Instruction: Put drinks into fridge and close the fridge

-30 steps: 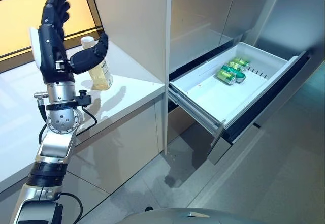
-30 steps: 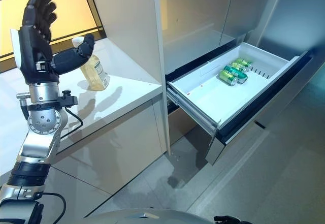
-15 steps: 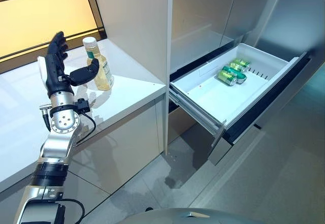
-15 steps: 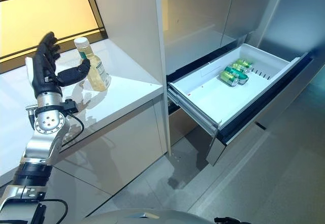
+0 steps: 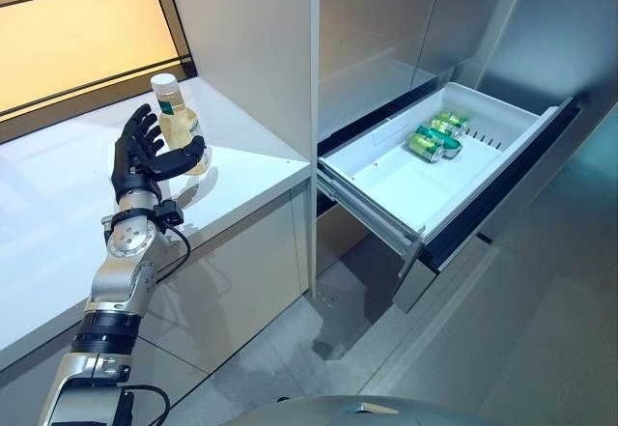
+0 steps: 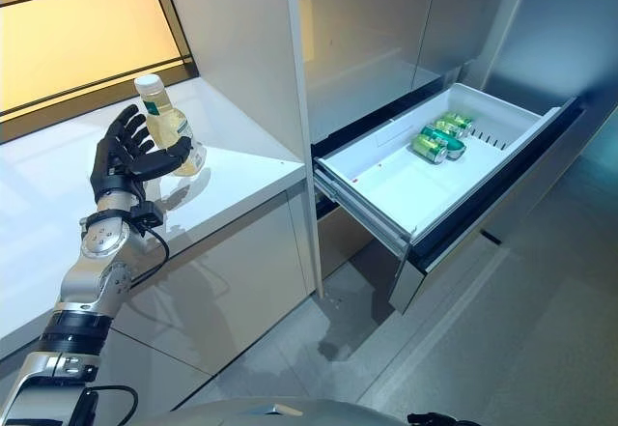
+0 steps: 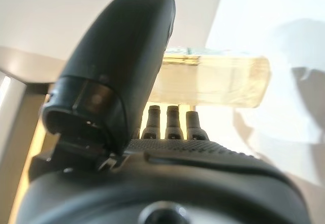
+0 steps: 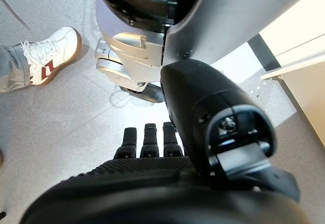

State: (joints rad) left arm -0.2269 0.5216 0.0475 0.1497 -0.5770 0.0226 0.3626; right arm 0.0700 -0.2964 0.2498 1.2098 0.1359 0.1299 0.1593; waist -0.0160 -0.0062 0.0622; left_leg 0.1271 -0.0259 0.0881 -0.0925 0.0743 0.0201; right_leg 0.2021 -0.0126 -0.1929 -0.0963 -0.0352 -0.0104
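From the left eye view, the robot's left hand (image 5: 145, 156) reaches up over a white counter (image 5: 58, 213), its fingers spread and nearly straight beside a clear bottle (image 5: 176, 122) of pale yellow drink with a white cap; the thumb lies across the front of the bottle near its base, touching or just short of it, so the hand is at the bottle without a closed grasp. The bottle stands upright on the counter, close to a tall pale cabinet panel (image 5: 251, 49). To the right, the fridge drawer (image 5: 386, 184) is pulled out, a white bin with green cans (image 5: 433, 138) lying on their sides at its far end; the rest of the bin is bare. The right eye view shows the same scene: the left hand with fingers fanned at the left side of the bottle, thumb at its lower front, the drawer open. In the left wrist view, the thumb (image 7: 127, 66) rises large in front, the fingertips (image 7: 172, 117) show straight in a row, and the bottle's yellowish body lies just past them across the gap. In the right wrist view, the right hand (image 8: 167, 178) hangs above a grey floor (image 8: 61, 122), fingers straight and holding nothing; a person's white shoe (image 8: 43, 56) with red marks stands on the floor nearby.
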